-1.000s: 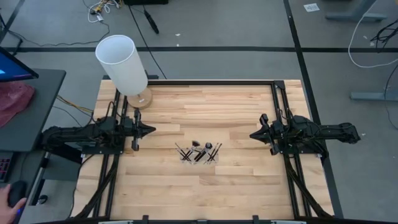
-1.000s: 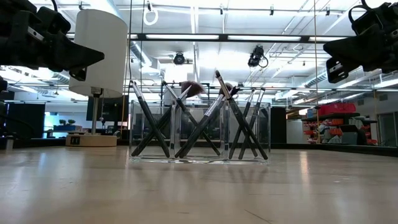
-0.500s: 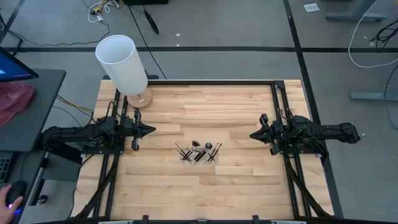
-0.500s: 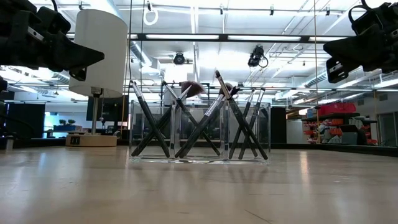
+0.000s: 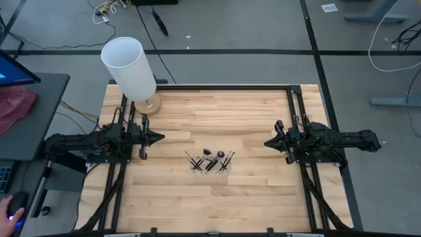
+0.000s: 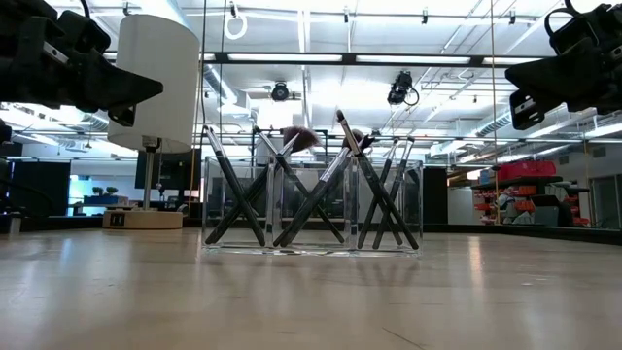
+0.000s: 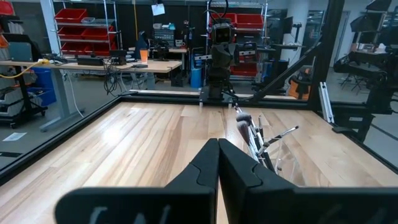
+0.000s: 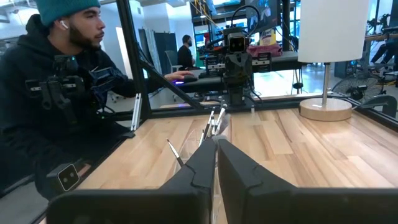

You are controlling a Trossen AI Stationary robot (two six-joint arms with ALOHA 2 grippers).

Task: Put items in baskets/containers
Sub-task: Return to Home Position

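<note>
Your left gripper (image 5: pixel 154 137) hangs over the table's left side, fingers pressed together. Your right gripper (image 5: pixel 268 143) hangs over the right side, pressed together too. Between them, mid-table, the black brushes (image 5: pixel 209 160) stand crossed inside the clear holder (image 6: pixel 416 190).

You've got bare wooden desk (image 5: pixel 217 115) on every side of the clear plastic holder (image 6: pixel 414 209), packed with thin black brushes (image 5: pixel 209 160), your one mid-desk obstacle. The tall white cylinder on its round wooden base (image 5: pixel 129 66) blocks the left-side corner. The left pincer (image 5: pixel 160 137) and right pincer (image 5: pixel 266 143) hang well apart from the holder.
</note>
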